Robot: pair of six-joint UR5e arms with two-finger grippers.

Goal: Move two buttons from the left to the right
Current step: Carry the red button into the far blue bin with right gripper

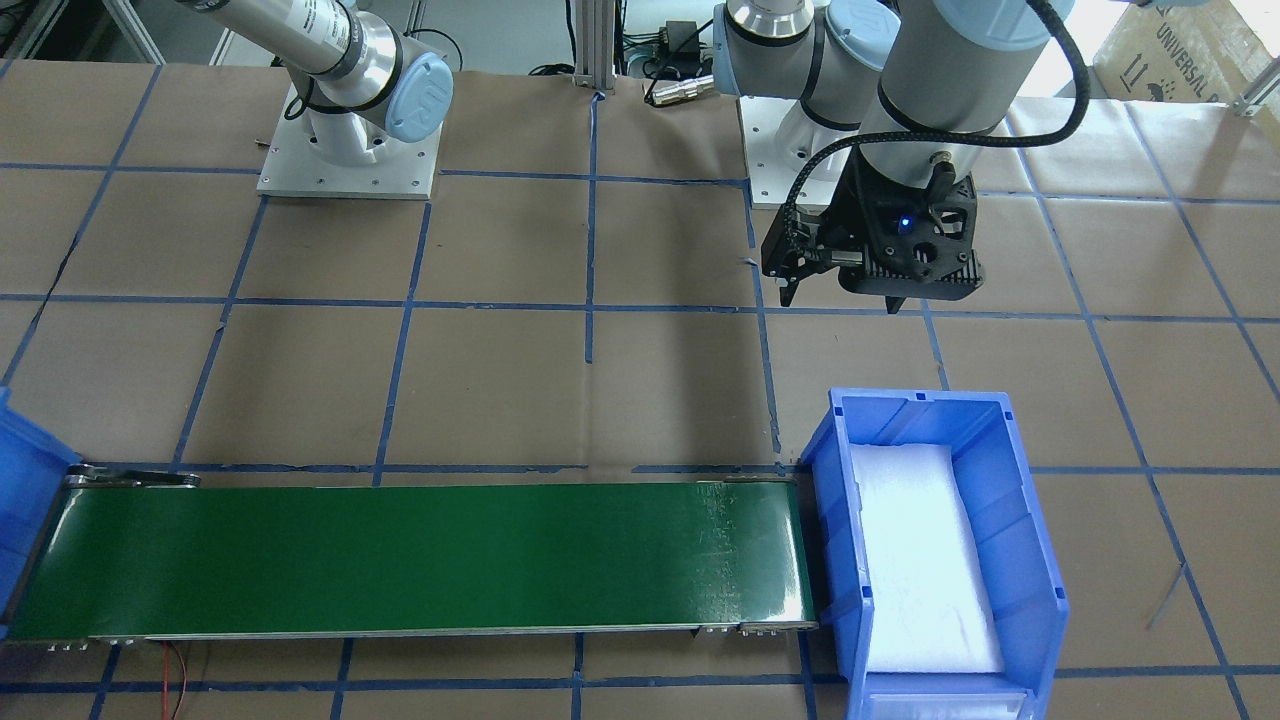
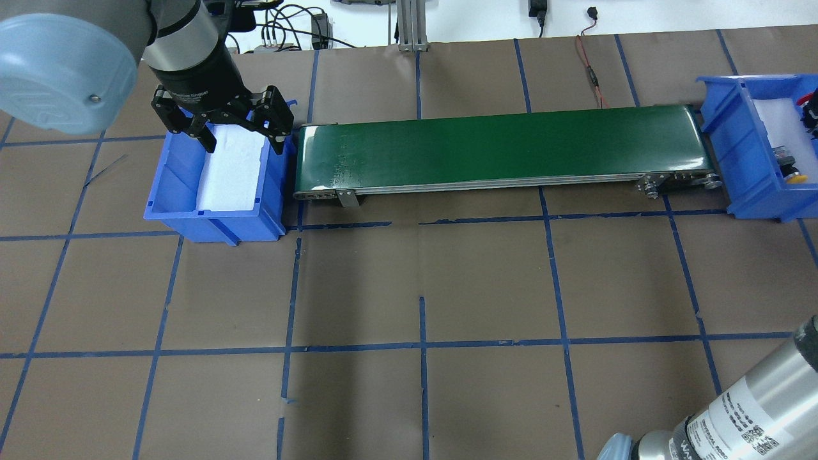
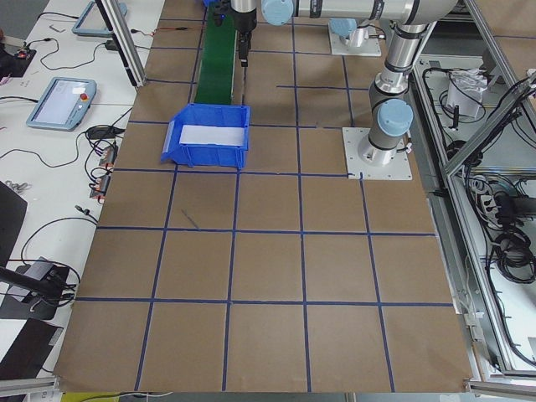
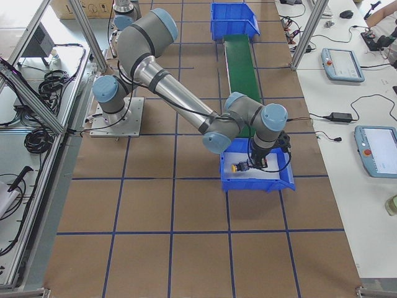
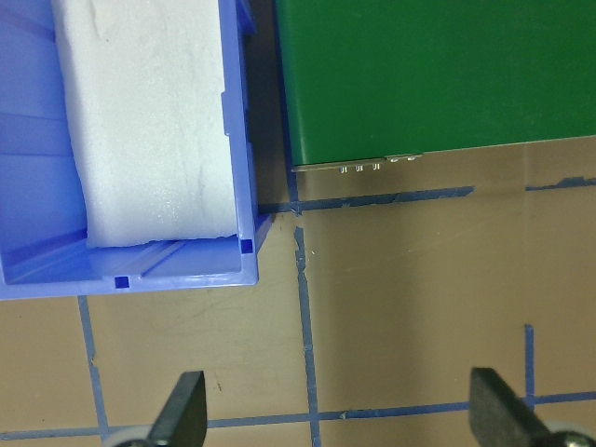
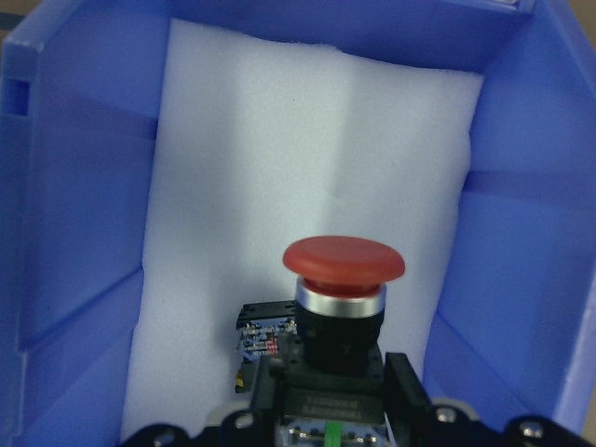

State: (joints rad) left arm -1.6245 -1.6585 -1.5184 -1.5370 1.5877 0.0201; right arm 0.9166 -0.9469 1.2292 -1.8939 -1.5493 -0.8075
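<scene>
Brown paper gridded with blue tape covers the table. The right gripper is clamped on the red button by its black body, cap pointing sideways, inside the right bin over white foam — whether it touches the foam is unclear. The yellow button lies just beside it. The left gripper — fingers wide apart, holding nothing — hangs near the left bin and the green belt.

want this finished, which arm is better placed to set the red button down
Right. The right jaws are shut on the red button, already inside the right bin above the foam; the left jaws hang open near the other bin.
</scene>
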